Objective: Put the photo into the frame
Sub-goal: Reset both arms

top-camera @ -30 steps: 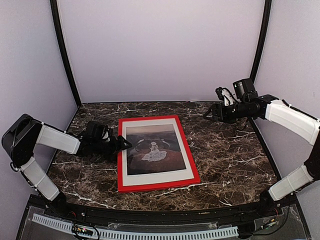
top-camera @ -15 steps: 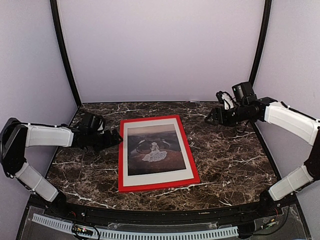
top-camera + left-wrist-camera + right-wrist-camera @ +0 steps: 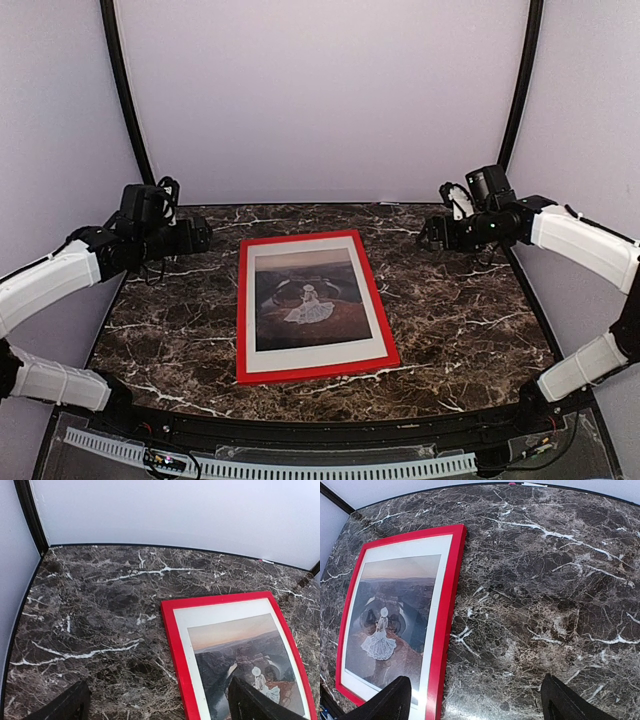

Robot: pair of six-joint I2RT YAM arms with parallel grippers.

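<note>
Status: photo (image 3: pixel 305 298) lies face up inside frame (image 3: pixel 243 310), white margin showing on all four sides; frame rests flat and a little skewed on surface (image 3: pixel 450 310). Seating looks done to me, so the step in hand is clearing off and checking. Left tool (image 3: pixel 159 692) gapes wide with nothing between its fingers, raised over the far-left of the surface, apart from the frame; right tool (image 3: pixel 474 685) is likewise spread and empty, over the far-right. To do it well: lift away, never across the print; compare margins for evenness; press any raised corner lightly, on the margin only.
</note>
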